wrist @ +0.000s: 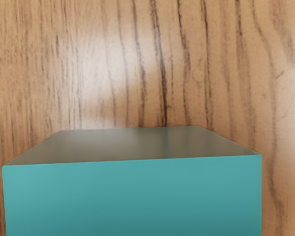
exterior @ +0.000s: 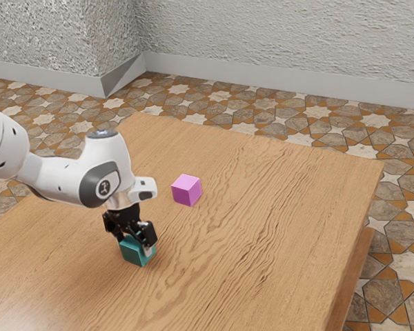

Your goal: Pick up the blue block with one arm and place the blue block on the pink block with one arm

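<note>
End effector (exterior: 138,239) grips the blue block (exterior: 134,254) from above, one finger on either side of its top. That block is low over the table (exterior: 283,221), near and toward the exterior view's left. The pink block (exterior: 186,189) sits apart, farther back and rightward.

White rounded arm (exterior: 52,181) — grey joint disc (exterior: 103,185), perhaps a logo — and black gripper (exterior: 139,241).

Teal-ish blue block (exterior: 136,254) & pink block (exterior: 186,189) well apart, pink farther back, toward exterior view's right
</note>
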Controlling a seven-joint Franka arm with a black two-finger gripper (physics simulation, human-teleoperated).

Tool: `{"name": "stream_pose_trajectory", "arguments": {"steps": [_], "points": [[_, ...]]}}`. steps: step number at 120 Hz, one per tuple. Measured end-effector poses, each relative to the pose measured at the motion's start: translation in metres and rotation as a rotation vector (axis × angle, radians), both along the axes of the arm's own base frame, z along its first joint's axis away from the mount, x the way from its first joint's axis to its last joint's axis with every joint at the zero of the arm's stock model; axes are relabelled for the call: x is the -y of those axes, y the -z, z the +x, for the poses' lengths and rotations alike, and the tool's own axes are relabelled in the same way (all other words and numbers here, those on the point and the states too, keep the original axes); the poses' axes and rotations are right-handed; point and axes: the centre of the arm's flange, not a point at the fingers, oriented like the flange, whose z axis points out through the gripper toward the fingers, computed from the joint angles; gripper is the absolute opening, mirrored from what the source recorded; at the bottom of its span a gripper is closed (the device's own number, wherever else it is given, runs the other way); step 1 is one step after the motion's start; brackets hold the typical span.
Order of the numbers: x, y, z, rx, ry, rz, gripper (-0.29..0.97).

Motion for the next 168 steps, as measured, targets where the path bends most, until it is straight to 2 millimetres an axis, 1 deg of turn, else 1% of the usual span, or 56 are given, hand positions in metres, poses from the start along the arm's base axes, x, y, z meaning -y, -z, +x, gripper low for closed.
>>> {"name": "stream_pose_trajectory", "arguments": {"steps": [14, 53, 62, 76, 107, 117, 124, 130, 134, 139, 147, 154, 160, 168], "points": [[0.0, 0.002, 0.001, 0.004, -0.011, 0.007, 0.68], [0.0, -0.002, 0.006, 0.055, -0.015, 0.031, 0.67], [0.003, -0.002, 0.007, 0.06, -0.013, 0.032, 0.66], [0.005, -0.002, 0.007, 0.066, -0.014, 0.034, 0.6], [0.005, -0.001, 0.007, 0.068, -0.024, 0.035, 0.41], [0.005, -0.002, 0.007, 0.069, -0.027, 0.039, 0.37], [0.005, -0.007, 0.008, 0.075, -0.029, 0.042, 0.35], [0.004, -0.017, 0.009, 0.087, -0.032, 0.046, 0.35], [0.004, -0.025, 0.014, 0.098, -0.033, 0.048, 0.35], [-0.001, -0.04, 0.024, 0.12, -0.04, 0.054, 0.34], [-0.021, -0.071, 0.046, 0.16, -0.067, 0.072, 0.34], [-0.036, -0.092, 0.063, 0.182, -0.085, 0.089, 0.34], [-0.044, -0.101, 0.077, 0.187, -0.092, 0.098, 0.35], [-0.048, -0.1, 0.105, 0.174, -0.087, 0.106, 0.35]]}}
